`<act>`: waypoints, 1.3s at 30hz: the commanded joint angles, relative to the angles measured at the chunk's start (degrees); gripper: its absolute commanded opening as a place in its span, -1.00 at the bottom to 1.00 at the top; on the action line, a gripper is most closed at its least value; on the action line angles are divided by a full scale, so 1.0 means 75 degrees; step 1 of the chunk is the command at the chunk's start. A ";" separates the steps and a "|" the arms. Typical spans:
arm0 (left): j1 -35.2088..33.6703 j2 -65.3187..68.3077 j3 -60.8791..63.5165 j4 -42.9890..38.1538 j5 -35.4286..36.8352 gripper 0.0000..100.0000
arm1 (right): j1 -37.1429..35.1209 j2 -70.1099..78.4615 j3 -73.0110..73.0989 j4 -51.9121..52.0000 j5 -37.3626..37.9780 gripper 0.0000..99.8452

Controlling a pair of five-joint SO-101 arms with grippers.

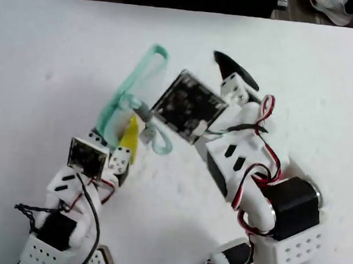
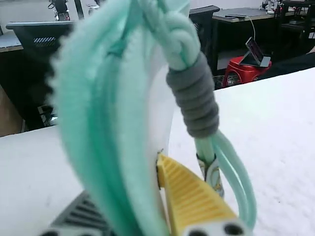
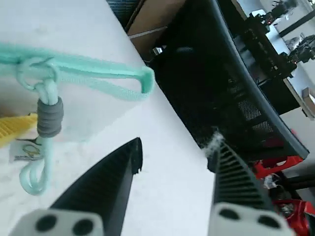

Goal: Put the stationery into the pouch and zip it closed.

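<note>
The mint-green pouch (image 1: 131, 85) stands on edge on the white table (image 1: 48, 48). Its near end is pinched in my left gripper (image 1: 118, 129), whose yellow finger (image 2: 189, 196) presses one side of the pouch (image 2: 108, 113). A cord loop (image 1: 159, 141) with a grey sleeve (image 2: 194, 93) hangs from the pouch beside that finger. My right gripper (image 3: 176, 145) hovers open to the right of the pouch (image 3: 88, 73), black fingers (image 3: 113, 177) apart and holding nothing. Its black finger (image 1: 230, 66) points toward the table's back edge.
The right arm's body (image 1: 247, 162) leans over the table's middle right, close to the pouch. Black chairs (image 3: 231, 78) and a red stool (image 2: 243, 71) stand beyond the table's far edge. Bare table lies to the left and far right.
</note>
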 commanded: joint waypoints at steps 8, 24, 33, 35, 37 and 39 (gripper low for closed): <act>-0.0041 -0.0111 -0.0129 -0.0199 0.0164 -0.95 | -0.1729 -0.0053 0.1993 -0.0697 -0.1184 -0.60; -0.0053 -0.0111 -0.0129 -0.0059 0.0129 -0.95 | -0.2292 -0.0053 0.2966 -0.2374 -0.1782 -0.60; -0.0041 -0.0111 -0.0141 0.0035 0.0129 -0.95 | -0.2456 0.0018 0.3024 -0.2784 -0.1782 -0.77; -0.0041 -0.0111 -0.0141 0.0035 0.0129 -0.95 | -0.2491 -0.0029 0.3095 -0.2807 -0.1782 -0.83; -0.0041 -0.0111 -0.0141 0.0035 0.0129 -0.95 | -0.2503 -0.0053 0.3106 -0.2854 -0.1782 -0.95; -0.0041 -0.0111 -0.0141 0.0035 0.0129 -0.95 | -0.2467 -0.0053 0.3106 -0.2854 -0.1782 -0.96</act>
